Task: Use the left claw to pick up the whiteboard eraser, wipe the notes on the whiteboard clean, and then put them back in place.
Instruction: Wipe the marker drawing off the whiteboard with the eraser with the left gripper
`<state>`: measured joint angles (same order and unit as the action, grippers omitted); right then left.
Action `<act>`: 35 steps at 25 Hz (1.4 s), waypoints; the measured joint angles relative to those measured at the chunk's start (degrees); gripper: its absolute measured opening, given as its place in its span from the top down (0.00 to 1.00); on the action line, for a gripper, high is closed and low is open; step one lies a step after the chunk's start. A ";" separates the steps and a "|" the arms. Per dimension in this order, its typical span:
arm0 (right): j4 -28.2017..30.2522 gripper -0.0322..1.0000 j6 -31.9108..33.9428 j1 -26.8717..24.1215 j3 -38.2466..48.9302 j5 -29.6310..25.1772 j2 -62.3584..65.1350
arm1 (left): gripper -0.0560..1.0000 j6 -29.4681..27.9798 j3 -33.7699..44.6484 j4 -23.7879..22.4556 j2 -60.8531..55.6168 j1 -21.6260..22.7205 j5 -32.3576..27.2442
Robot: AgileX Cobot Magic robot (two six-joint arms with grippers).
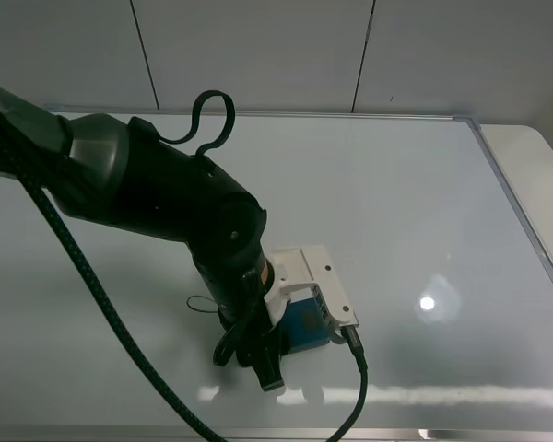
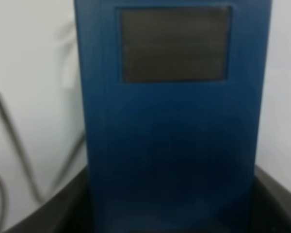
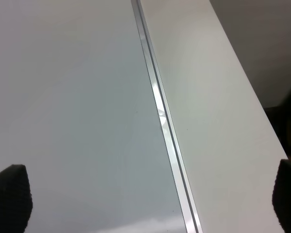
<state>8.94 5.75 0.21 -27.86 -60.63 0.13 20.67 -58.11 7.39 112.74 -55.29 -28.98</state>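
Observation:
The left claw (image 1: pixel 256 354), black with a white labelled block on top, reaches down onto the whiteboard (image 1: pixel 396 203) near its front edge. Its jaws press against both sides of the teal-blue whiteboard eraser (image 1: pixel 304 326), which is mostly hidden under the claw. In the left wrist view the eraser (image 2: pixel 172 126) fills the picture between the dark fingers (image 2: pixel 48 213). A small loop of the notes (image 1: pixel 200 304) shows just left of the claw. Grey marker lines (image 2: pixel 14 145) lie beside the eraser. The right gripper (image 3: pixel 149 194) is open and empty over the board's right frame.
The board's silver frame (image 3: pixel 157 104) runs along its right side, with a white table strip (image 1: pixel 535 184) beyond it. A glare spot (image 1: pixel 428 302) and a glare streak (image 1: pixel 461 396) lie on the board. A black cable (image 1: pixel 92 285) hangs from the left arm.

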 joint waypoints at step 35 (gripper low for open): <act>0.00 0.01 0.00 0.00 0.00 0.00 0.00 | 0.43 -9.99 14.40 -7.39 -9.38 16.28 8.39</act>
<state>8.94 5.75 0.21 -27.86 -60.63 0.13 10.68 -43.71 0.00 103.36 -39.01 -20.59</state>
